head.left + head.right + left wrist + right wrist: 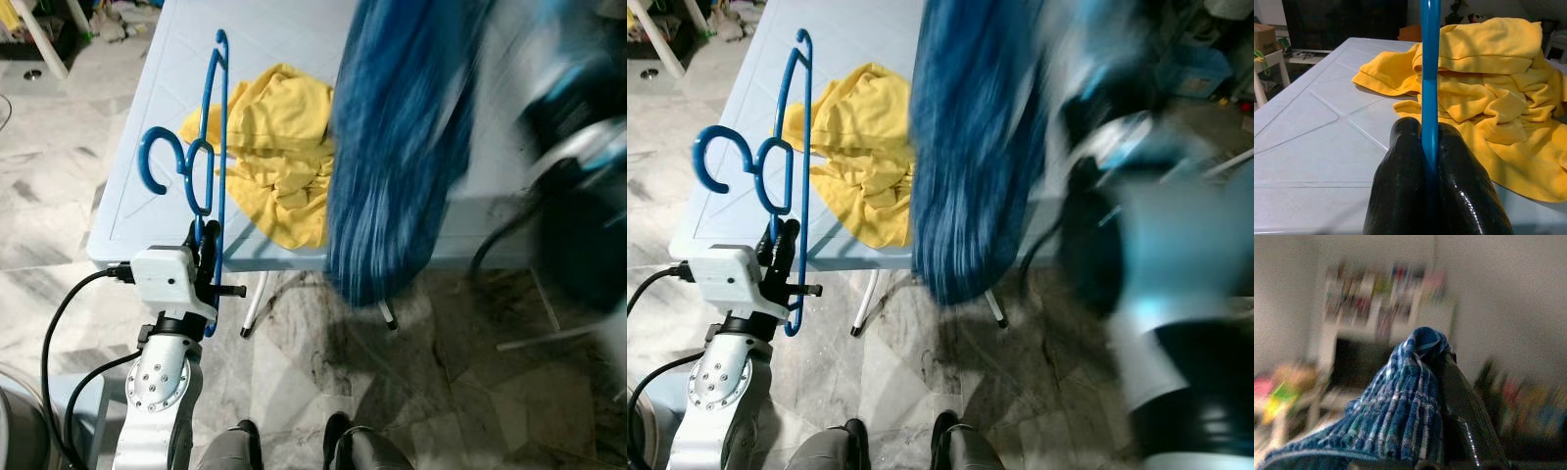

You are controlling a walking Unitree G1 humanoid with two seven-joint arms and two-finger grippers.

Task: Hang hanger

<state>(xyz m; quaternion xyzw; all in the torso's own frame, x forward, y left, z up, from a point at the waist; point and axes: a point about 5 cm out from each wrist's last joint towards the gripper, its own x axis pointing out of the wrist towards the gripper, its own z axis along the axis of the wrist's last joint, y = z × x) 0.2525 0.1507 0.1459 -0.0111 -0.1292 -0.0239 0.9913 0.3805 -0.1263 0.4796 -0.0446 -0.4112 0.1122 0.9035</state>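
The blue checked cloth [397, 147] is smeared with motion blur and runs off the top edge. It covers part of the yellow shirt [279, 157], and the right arm [1156, 294] is just a blur.

Looks like a lived-in home room, prob. a laundry/utility spot. Pale blue plastic folding table [147, 166] on a worn marble-tile floor [441, 382], w/ a crumpled yellow garment [279, 157] on it. Far left: clutter on the floor. Right wrist view, blurred: shelves [1381, 289] packed w/ colourful items against a plain wall.
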